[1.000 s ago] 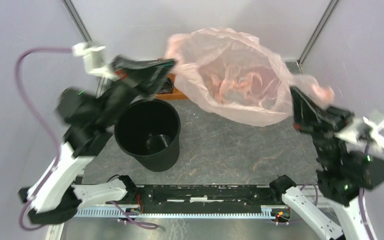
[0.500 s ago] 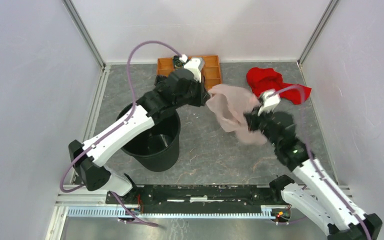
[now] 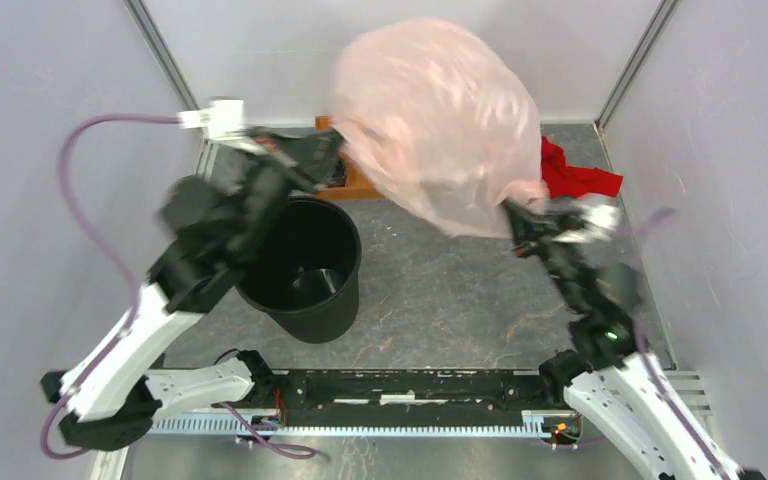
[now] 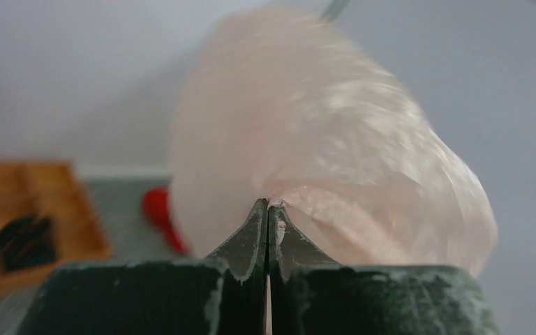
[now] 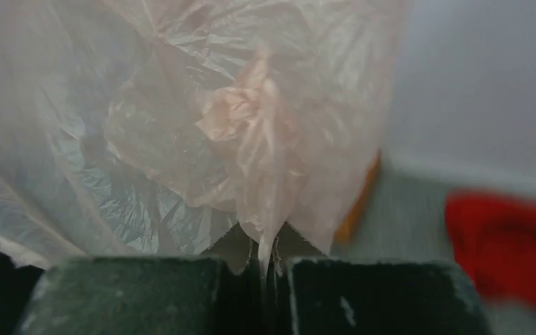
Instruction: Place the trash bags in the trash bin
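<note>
Seen from above, one bag [image 3: 430, 120] billows in the air between two grippers, over the far side of the tabletop [image 3: 440, 290] and to the right of the one bin [image 3: 310, 322], not in it. Only the wrist views show the grips: the left gripper [image 4: 266, 206] has its jaws pinched together on a film edge, and the right gripper [image 5: 262, 255] has its jaws pinched on a twisted fold. One cloth [image 3: 580, 178] and one tray [image 3: 358, 187] lie partly hidden behind the bag.
</note>
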You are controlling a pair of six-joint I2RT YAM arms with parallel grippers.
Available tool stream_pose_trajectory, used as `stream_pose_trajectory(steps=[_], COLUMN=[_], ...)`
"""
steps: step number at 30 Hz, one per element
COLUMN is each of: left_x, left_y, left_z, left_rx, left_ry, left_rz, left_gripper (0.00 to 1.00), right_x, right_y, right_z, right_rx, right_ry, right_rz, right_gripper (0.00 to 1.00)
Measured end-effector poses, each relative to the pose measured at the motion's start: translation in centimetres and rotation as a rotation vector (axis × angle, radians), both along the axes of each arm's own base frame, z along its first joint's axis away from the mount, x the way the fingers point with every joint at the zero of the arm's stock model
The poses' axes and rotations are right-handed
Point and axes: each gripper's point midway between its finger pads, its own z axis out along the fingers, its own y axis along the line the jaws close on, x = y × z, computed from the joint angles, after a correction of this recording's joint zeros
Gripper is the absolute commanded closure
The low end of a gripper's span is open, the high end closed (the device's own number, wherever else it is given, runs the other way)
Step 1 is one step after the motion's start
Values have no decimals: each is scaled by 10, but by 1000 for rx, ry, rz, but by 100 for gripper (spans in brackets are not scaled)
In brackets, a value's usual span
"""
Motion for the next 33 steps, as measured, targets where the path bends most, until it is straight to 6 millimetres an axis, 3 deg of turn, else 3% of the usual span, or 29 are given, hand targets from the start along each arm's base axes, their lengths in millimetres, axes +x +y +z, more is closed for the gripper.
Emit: stream_pose_trajectory(steps=[1,2,4,5,6,7,8,9,10,12,13,14,15,17,19,20,21,24,25,26,28,29,30,31,33], left_x=[23,42,80,93,98,98,96,91,84,63,44,23,6,-36,-49,-41,-37,29,59,83,119,130,134,134,122], left_y=[-11,-23,-52,-65,-72,-82,-89,-98,-108,-123,-120,-108,-94,-49,-9,8,10,-2,-14,-24,-41,-51,-58,-67,-89], left_z=[-32,-63,-143,-183,-209,-238,-244,-236,-216,-131,-85,-43,-16,33,52,52,50,-14,-51,-85,-149,-181,-195,-202,-170], left_rx=[74,154,369,478,549,639,664,654,614,422,314,217,155,24,-61,-91,-93,51,140,214,347,412,439,449,374], left_ry=[90,166,331,405,452,511,528,518,480,288,174,60,-16,-173,-201,-166,-153,72,172,258,415,496,541,572,522], left_rz=[54,89,133,134,123,78,41,-22,-87,-222,-283,-319,-334,-322,-228,-142,-122,40,71,85,77,47,7,-46,-195], left_gripper=[98,98,98,98,98,98,98,98,98,98,98,98,98,98,98,98,98,98,98,98,98,98,98,98,98], right_x=[25,47,61,58,57,56,58,63,67,59,41,21,-6,-57,-78,-71,-57,36,60,77,80,77,75,75,74], right_y=[7,10,7,3,1,0,1,3,8,13,12,8,2,-16,-29,-31,-28,6,17,24,24,22,21,21,30], right_z=[-50,-114,-209,-239,-247,-238,-221,-180,-128,-8,55,97,129,153,146,130,111,-12,-63,-118,-203,-212,-206,-181,-92], right_rx=[-53,-129,-272,-337,-362,-382,-378,-355,-310,-181,-101,-44,6,71,110,121,112,-39,-110,-192,-337,-362,-371,-355,-273], right_ry=[140,317,590,691,720,729,707,656,573,339,188,68,-48,-226,-297,-282,-237,128,271,423,680,717,725,692,537], right_rz=[-29,-70,-124,-140,-146,-151,-151,-147,-136,-87,-48,-12,24,61,44,22,5,-56,-68,-78,-92,-93,-92,-88,-38], right_gripper=[100,100,99,99,99,100,99,99,99,99,99,98,97,96,100,100,100,100,100,100,100,99,99,99,99])
